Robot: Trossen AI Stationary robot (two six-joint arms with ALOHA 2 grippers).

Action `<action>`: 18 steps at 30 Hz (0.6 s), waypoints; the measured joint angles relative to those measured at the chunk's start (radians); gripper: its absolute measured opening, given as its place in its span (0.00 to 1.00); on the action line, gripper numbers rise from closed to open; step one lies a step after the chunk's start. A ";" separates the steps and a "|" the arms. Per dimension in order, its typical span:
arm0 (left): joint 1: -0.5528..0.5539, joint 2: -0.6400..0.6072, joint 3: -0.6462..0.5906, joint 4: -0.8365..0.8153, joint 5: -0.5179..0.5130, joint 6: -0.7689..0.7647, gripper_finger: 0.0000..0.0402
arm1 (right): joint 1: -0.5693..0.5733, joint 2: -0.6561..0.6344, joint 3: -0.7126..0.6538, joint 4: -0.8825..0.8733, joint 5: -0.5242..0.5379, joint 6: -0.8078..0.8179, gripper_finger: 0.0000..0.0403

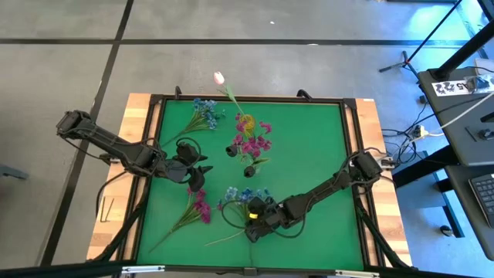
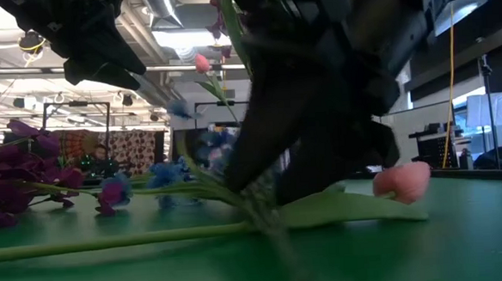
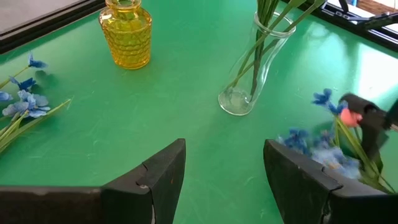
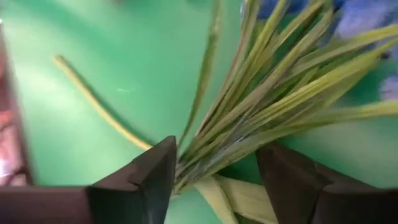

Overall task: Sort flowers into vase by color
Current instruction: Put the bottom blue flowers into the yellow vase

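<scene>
My right gripper [image 4: 214,158] is open and low over the mat near the table's front edge [image 1: 253,220]. Its fingers stand on either side of the green stem bundle [image 4: 249,118] of a blue spray [image 1: 238,197] that lies on the mat. A pink tulip bud [image 2: 401,182] lies on the mat beside that gripper. Magenta flowers [image 1: 251,143] stand in a clear glass vase [image 3: 249,68], stems down inside it. Next to it stands a yellow vase [image 3: 126,31]. My left gripper [image 3: 224,155] waits open above the mat's left middle [image 1: 197,170]. My right gripper comes slanting down over the blue spray's stem bundle where the stems gather [image 4: 186,171], with its fingers across the stems. The bundle lies on the mat close against one finger [image 4: 158,174]; I cannot tell whether the finger touches it.
Another blue spray [image 1: 202,112] lies at the far left of the mat and a magenta spray [image 1: 197,205] at the near left. A white-pink tulip [image 1: 219,77] reaches out past the far edge. A black frame [image 1: 255,97] rims the mat.
</scene>
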 joint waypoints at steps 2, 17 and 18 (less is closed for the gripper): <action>0.000 0.000 0.000 0.000 0.000 0.000 0.52 | 0.000 0.001 0.000 0.028 -0.013 -0.005 0.48; 0.000 0.000 0.000 0.000 0.008 0.000 0.52 | 0.000 -0.022 0.000 0.039 -0.022 -0.075 0.04; 0.000 0.000 0.000 0.000 0.008 -0.001 0.52 | 0.000 -0.024 0.000 0.044 -0.034 -0.082 0.03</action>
